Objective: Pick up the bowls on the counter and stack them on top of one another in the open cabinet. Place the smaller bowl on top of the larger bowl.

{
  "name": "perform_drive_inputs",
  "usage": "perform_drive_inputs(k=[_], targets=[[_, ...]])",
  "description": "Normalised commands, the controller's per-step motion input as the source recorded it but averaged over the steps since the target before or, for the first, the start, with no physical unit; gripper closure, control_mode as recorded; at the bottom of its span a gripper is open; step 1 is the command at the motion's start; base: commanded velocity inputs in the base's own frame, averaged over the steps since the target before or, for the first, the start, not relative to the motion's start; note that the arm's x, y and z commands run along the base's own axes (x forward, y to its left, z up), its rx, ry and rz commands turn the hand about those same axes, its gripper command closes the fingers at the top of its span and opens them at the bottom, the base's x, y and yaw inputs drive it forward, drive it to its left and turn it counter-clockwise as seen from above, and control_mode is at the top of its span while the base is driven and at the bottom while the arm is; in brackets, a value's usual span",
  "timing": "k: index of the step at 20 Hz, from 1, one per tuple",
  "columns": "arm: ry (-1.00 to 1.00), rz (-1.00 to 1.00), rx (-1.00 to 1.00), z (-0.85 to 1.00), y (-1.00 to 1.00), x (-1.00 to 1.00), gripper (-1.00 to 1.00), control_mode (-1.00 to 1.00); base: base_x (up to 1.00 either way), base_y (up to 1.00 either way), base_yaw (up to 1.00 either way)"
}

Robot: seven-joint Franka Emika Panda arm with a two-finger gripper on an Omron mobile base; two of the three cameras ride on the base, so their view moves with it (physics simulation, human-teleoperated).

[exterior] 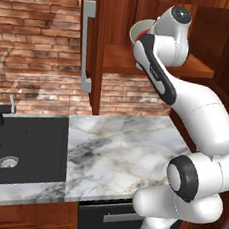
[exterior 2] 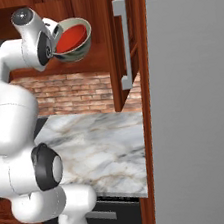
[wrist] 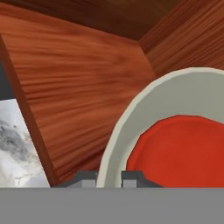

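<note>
Two bowls were nested and held aloft inside the open cabinet [exterior 2: 109, 43]: the smaller bowl [exterior 2: 71, 37] sat within the larger bowl [exterior 2: 82, 48], both tilted moderately above the shelf [exterior: 157, 66]. The gripper [wrist: 109, 177] had its fingertips [wrist: 131, 177] closed on the larger bowl's rim, one either side of the wall. The counter [exterior: 123, 147] lay below, beside the sink [exterior: 27, 147].
</note>
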Motion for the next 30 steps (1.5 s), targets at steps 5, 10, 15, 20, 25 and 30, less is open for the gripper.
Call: perform_drive_inputs(k=[5,10,15,20,25,30], targets=[[0.0,0.01,0.0,-0.01,-0.01,0.14,-1.0,-1.0,0.0,0.0,0.0],[0.0,0.0,0.0,0.0,0.0,0.12,-1.0,-1.0,0.0,0.0,0.0],[0.0,0.0,0.0,0.0,0.0,0.09,-1.0,-1.0,0.0,0.0,0.0],[0.0,0.0,0.0,0.0,0.0,0.04,-1.0,-1.0,0.0,0.0,0.0],[-0.03,0.0,0.0,0.0,0.0,0.01,-1.0,-1.0,0.0,0.0,0.0],[-0.04,0.0,0.0,0.0,0.0,0.02,-1.0,-1.0,0.0,0.0,0.0]])
